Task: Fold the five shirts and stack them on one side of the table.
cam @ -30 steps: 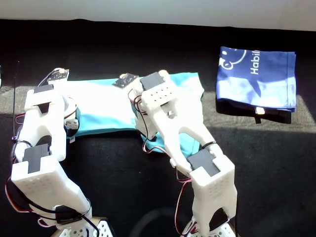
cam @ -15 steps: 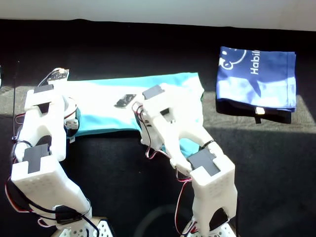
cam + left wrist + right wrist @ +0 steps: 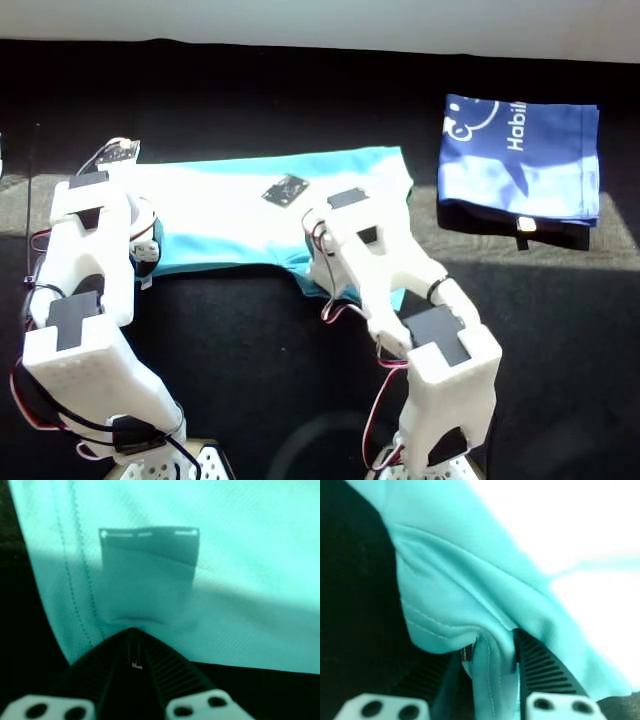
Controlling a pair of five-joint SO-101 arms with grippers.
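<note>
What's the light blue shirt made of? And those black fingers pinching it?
The shirt looks like thin, sporty knit cloth, probably polyester: tiny mesh dots, a stitched hem and soft folds. The fingers look like matte black plastic with grippy ridges, maybe 3D-printed.

Open black tabletop (image 3: 250, 90) runs below a pale strip at the frame's top. The turquoise shirt (image 3: 220, 215) fills the centre, folded shirts (image 3: 520, 160) the upper right

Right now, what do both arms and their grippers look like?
The left arm and right arm are blocky white shells with black motor blocks and loose red and black cables. The left gripper and right gripper have black ridged fingers on white bases with round holes.
</note>
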